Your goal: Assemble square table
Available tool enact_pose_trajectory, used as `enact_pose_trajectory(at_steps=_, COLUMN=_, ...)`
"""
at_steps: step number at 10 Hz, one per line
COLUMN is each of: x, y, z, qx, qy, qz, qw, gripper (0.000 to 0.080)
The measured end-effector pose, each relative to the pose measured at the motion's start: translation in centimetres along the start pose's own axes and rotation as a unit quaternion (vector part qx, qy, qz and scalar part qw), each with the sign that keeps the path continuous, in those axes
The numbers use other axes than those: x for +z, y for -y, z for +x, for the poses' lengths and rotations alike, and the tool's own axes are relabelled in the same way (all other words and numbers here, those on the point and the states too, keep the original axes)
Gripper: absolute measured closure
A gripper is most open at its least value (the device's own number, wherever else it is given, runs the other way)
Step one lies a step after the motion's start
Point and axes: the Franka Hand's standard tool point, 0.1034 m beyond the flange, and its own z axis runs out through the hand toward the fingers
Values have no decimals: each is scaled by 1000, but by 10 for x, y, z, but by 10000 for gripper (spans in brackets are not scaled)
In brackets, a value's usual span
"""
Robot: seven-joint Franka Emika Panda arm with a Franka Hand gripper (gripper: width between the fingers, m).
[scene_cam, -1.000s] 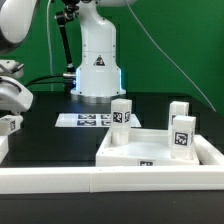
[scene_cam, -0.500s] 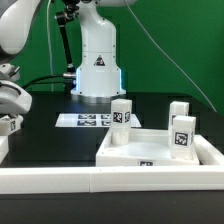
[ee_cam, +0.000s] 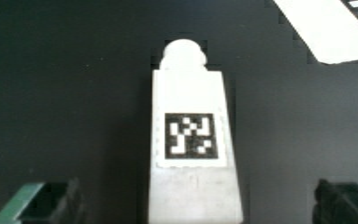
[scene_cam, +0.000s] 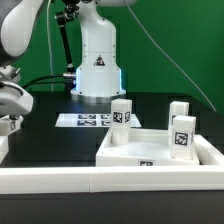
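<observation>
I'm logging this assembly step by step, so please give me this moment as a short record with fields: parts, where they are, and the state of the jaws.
tabletop: white square slab with raised rim, lying flat on the black table
legs on slab: three upright tagged white legs, one toward the exterior view's left, two toward its right
loose leg: tagged white leg lying on the table, seen in the wrist view
gripper: over the loose leg, jaws open either side of it, not touching
marker board: flat near the robot base
</observation>
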Motion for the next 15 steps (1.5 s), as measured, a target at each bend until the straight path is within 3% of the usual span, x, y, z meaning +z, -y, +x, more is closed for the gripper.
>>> enact_pose_trajectory(at_steps=3, x=14, y=-4, z=-2, qx=7, qy=34, qz=2, qw=999, gripper=151)
enact_pose_trajectory(at_steps=5, x=23, y=-2, z=1, qx=9, qy=71, qz=-5, qw=997, gripper=151)
enact_pose_trajectory(at_steps=11, x=25, y=-9, z=13, qx=7, qy=47, qz=-23, qw=999, gripper=151)
enact_pose_trajectory(at_steps=13, x=24, y=-8, z=14, qx=8, qy=46, qz=-24, qw=999, gripper=401)
enact_pose_trajectory(at_steps=14, x=24, y=-8, z=14, qx=8, qy=45, qz=-25, qw=999, gripper=401)
enact_pose_trajectory(at_steps=15, x=23, y=-8, z=15, qx=8, qy=45, qz=-25, qw=999, gripper=511)
